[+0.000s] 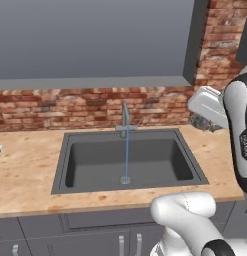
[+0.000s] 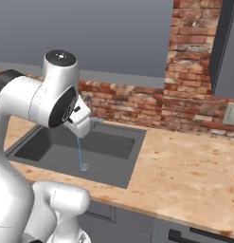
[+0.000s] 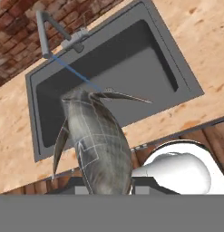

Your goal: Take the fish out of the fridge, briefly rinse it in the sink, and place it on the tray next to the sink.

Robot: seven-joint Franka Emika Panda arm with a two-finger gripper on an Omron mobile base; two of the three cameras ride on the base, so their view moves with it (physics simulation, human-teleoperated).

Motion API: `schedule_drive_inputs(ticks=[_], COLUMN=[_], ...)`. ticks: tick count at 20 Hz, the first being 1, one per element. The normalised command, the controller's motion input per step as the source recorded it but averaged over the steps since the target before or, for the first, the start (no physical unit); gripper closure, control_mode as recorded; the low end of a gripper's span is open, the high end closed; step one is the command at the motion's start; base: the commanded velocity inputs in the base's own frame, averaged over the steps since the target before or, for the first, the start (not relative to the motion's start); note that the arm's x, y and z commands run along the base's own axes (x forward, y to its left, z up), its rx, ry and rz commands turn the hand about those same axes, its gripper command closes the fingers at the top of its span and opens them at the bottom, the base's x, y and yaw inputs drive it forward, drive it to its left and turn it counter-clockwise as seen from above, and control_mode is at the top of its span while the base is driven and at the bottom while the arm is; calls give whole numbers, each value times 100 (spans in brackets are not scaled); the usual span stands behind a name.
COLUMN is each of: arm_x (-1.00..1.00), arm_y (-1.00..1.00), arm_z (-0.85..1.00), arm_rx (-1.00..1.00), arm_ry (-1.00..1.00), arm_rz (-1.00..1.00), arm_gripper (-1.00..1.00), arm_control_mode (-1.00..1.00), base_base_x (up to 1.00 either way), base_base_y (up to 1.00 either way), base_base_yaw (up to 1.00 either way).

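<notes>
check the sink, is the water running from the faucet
Yes, a thin blue stream falls from the faucet to the bottom of the sink.

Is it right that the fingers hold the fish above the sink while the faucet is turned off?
Not quite: the faucet is running, its thin blue stream falling into the sink in the left base view. The fish is held, but not yet above it.

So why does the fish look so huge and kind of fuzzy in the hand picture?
In the hand view the fish sits right against the camera, held in the gripper, so it looks big and soft-edged, while the sink behind looks small and tilted. In the left base view the light is flat, with faint shading inside the sink; the water stream is a thin blue line.
</notes>
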Motion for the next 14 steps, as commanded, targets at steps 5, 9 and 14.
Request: schedule_drive_inputs(ticks=[5, 9, 14], arm_x=[3, 12, 34], arm_y=[1, 30, 42], arm_z=[-19, -19, -48], arm_rx=[4, 0, 0], arm_ry=[4, 2, 5], arm_rz=[16, 3, 10], arm_gripper=[100, 100, 100], arm_control_mode=[-100, -100, -100], base_base_x=[0, 0, 0], base_base_y=[0, 0, 0], base_base_yaw=[0, 0, 0])
